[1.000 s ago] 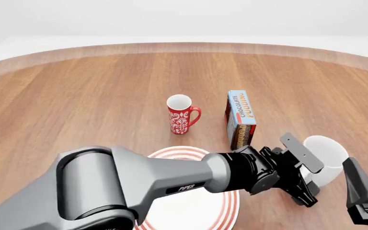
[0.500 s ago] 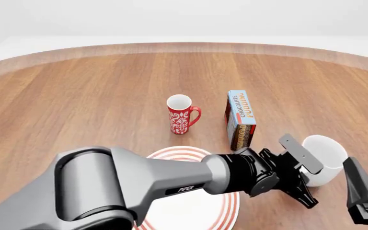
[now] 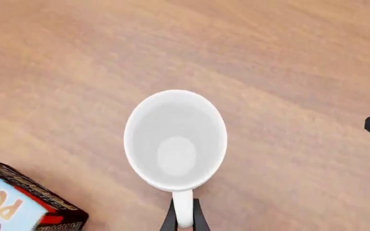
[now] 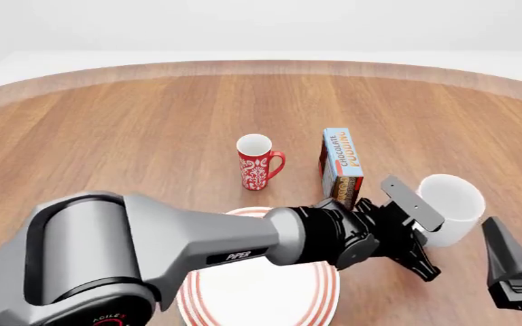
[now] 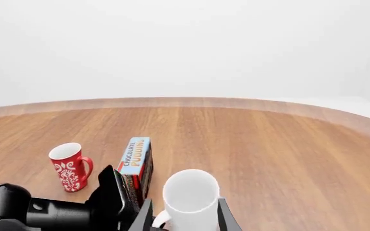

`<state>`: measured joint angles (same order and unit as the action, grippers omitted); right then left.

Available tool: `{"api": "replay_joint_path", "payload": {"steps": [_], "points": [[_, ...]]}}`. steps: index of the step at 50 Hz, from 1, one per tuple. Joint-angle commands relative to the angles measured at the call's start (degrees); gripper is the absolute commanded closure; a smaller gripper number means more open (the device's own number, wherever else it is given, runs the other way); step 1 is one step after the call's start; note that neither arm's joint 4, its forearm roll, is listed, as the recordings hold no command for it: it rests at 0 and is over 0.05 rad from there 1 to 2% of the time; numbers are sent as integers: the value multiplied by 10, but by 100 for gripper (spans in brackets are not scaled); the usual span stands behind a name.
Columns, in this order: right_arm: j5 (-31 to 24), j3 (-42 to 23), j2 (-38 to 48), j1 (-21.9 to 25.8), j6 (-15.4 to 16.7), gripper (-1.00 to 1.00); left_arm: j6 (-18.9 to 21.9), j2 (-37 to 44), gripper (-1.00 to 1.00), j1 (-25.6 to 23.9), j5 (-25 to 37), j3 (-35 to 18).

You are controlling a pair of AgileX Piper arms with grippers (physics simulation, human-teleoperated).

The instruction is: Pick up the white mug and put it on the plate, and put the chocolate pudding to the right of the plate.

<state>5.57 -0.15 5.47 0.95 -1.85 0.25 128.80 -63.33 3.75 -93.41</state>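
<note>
Left wrist view: glossy white ceramic mug (image 3: 175,139) held by its handle in closed left gripper (image 3: 183,222), so mouth stays upward.
Mug position: right of red-ringed white plate (image 4: 320,299), not yet over it.
Right gripper (image 4: 508,277): aside; state cannot be told.

Simulated tabletop test scene, not a real room: round wood-grain table (image 4: 152,129) fills near field, blank white backdrop (image 5: 185,43) beyond far edge, flat even rendered lighting.
</note>
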Motion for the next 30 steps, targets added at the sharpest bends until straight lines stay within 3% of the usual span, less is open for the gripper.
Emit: {"api": "replay_joint_path", "payload": {"steps": [1, 7, 11, 30], "points": [[52, 1, 51, 0, 0, -100, -6, -42, 100, 12, -32, 43], [74, -1, 75, 0, 1, -100, -13, -60, 100, 23, -53, 67], [-53, -3, -51, -1, -1, -100, -13, -81, 100, 26, -62, 86], [-55, -3, -55, -1, 1, -100, -9, -189, 100, 35, -106, 185]]}}
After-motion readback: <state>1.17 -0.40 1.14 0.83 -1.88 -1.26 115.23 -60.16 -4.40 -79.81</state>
